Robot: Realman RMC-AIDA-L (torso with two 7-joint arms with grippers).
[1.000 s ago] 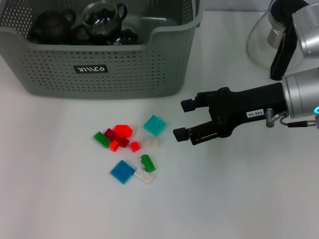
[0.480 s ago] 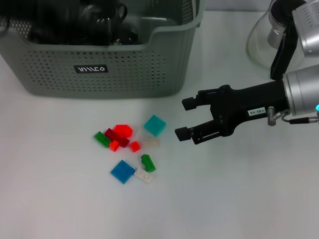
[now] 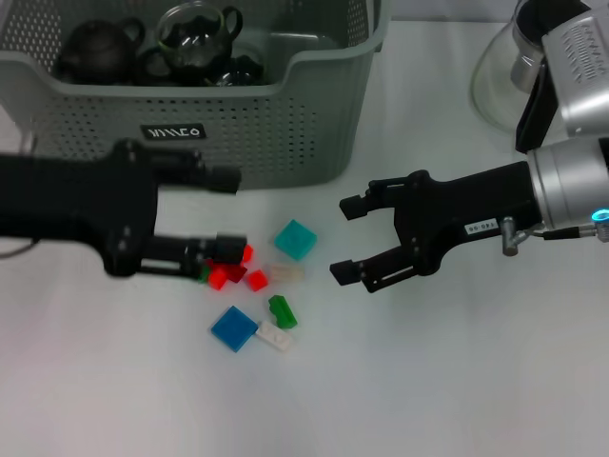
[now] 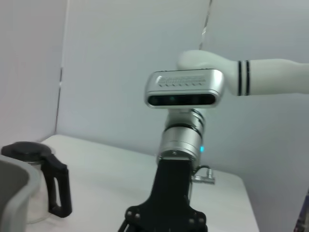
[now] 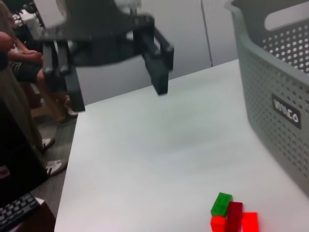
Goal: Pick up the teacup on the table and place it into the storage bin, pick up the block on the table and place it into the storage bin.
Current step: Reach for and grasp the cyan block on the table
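Observation:
The grey-green storage bin (image 3: 285,124) stands at the back left and holds a glass teacup (image 3: 195,29) and a dark teapot (image 3: 95,48). Loose blocks lie in front of it: a teal one (image 3: 296,239), a blue one (image 3: 234,327), a green one (image 3: 282,311) and a red cluster (image 3: 233,276). My left gripper (image 3: 228,214) reaches in from the left, open and empty, with its lower finger over the red cluster. My right gripper (image 3: 344,239) is open and empty just right of the teal block. The right wrist view shows the left gripper (image 5: 116,79), the bin (image 5: 280,72) and the red and green blocks (image 5: 234,217).
A glass kettle with a black handle (image 3: 519,67) stands at the back right, behind my right arm; it also shows in the left wrist view (image 4: 43,179). White and clear blocks (image 3: 276,335) lie among the coloured ones. Bare white table lies in front.
My left arm has come into view, from a dark blur over the bin to the front of the bin above the red blocks. My right gripper has barely moved and stays open.

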